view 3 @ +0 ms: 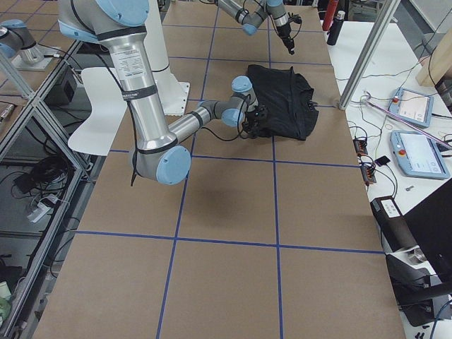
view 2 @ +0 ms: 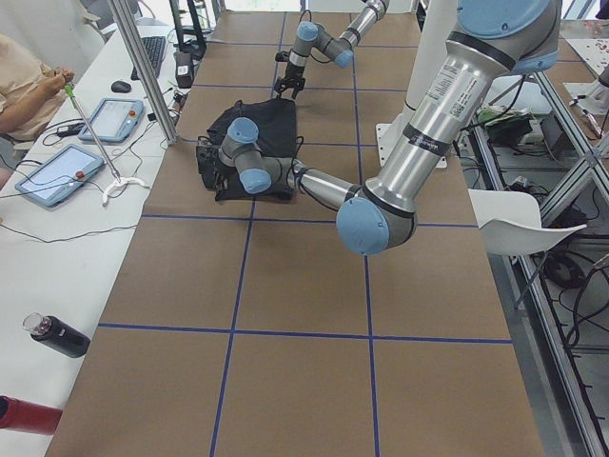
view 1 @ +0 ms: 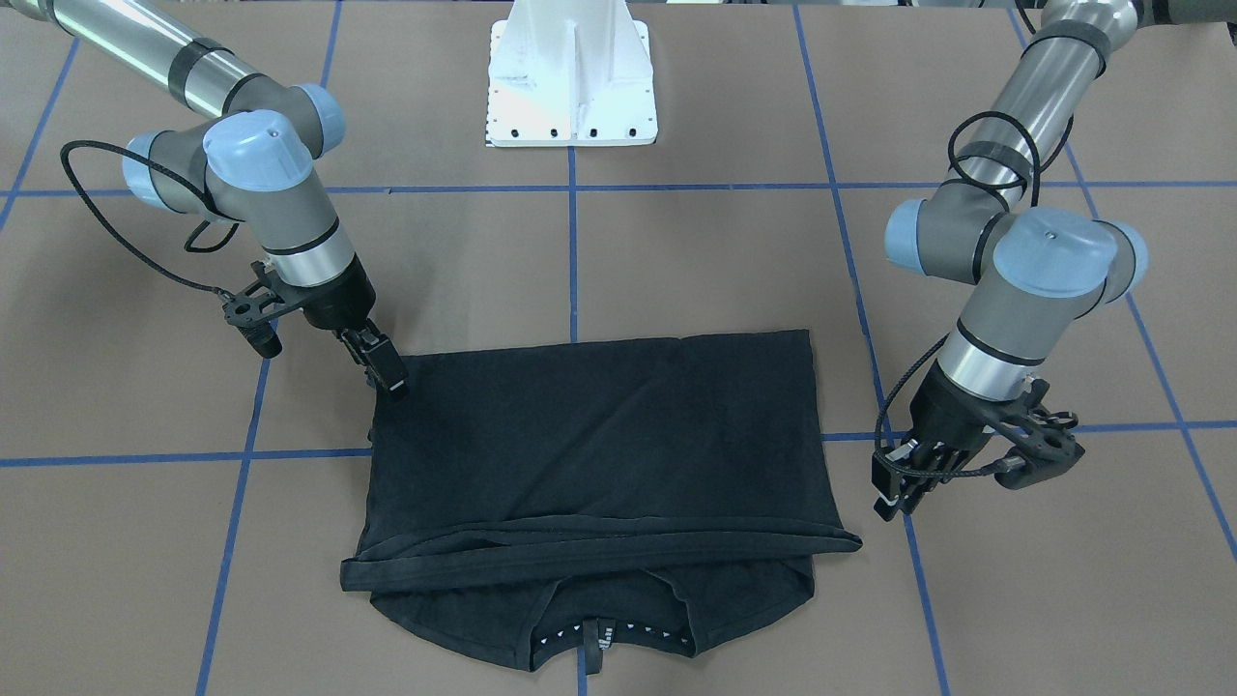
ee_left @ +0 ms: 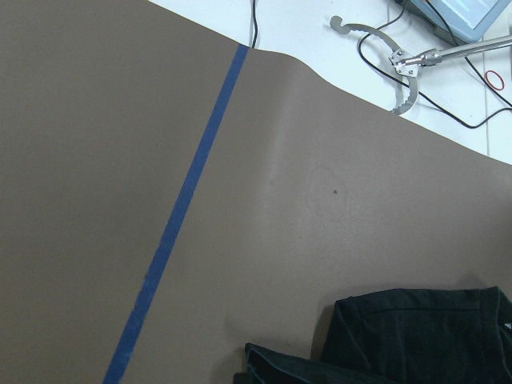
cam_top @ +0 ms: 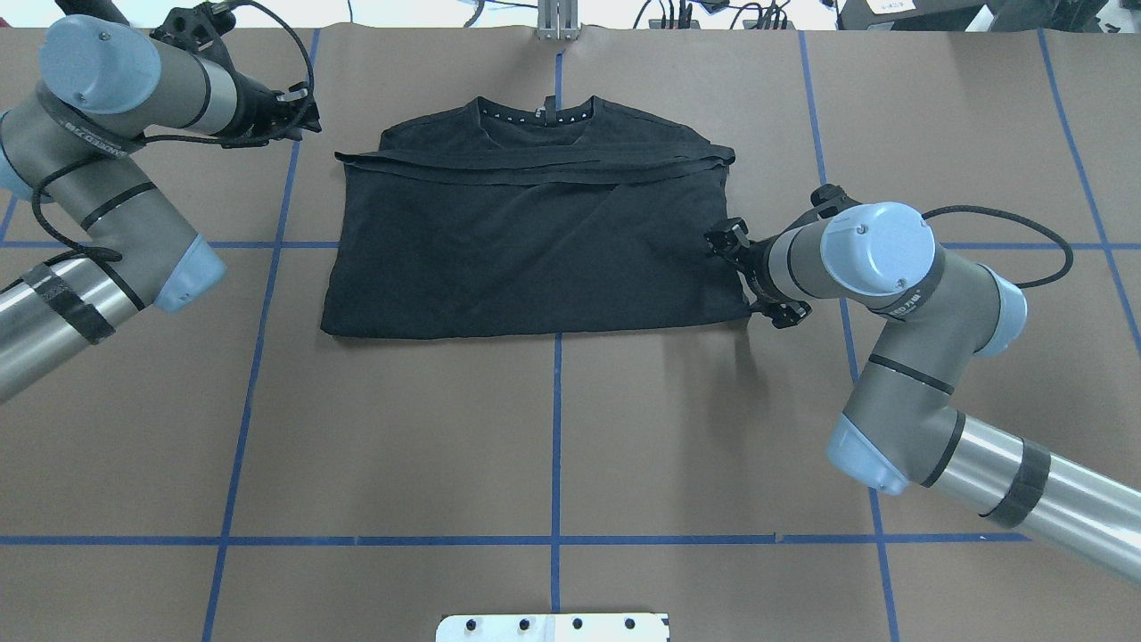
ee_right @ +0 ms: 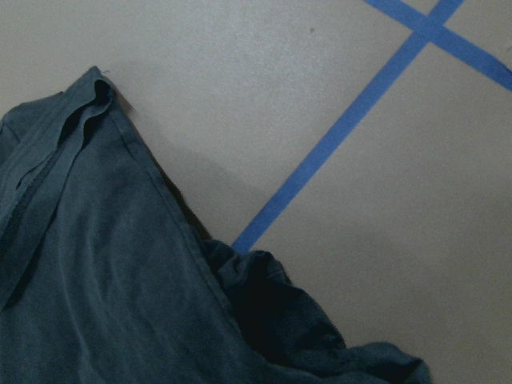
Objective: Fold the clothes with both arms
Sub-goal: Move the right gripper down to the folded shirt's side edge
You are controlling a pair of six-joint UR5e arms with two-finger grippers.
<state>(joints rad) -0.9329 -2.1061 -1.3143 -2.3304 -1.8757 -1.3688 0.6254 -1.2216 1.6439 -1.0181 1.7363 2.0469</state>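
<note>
The black T-shirt [view 1: 599,435] lies flat on the brown table, its lower half folded up so the hem lies across the chest; the collar [cam_top: 535,111] faces away from me and the print is hidden. My right gripper [view 1: 387,372] points down with its tips touching the shirt's near corner [cam_top: 744,312]; it is open. The right wrist view shows that rumpled corner [ee_right: 320,336] but no fingers. My left gripper [view 1: 894,488] hangs beside the shirt's other side, apart from it, and looks open and empty [cam_top: 303,109]. The left wrist view shows the shirt's edge [ee_left: 416,336].
The white pedestal base [view 1: 570,87] stands behind the shirt. Blue tape lines [cam_top: 557,428] grid the table. Along the far edge stand aluminium posts [view 2: 143,76], tablets [view 2: 57,171] and cables; a seated person [view 2: 24,86] is there. Bottles [view 2: 57,335] stand at the table's left end.
</note>
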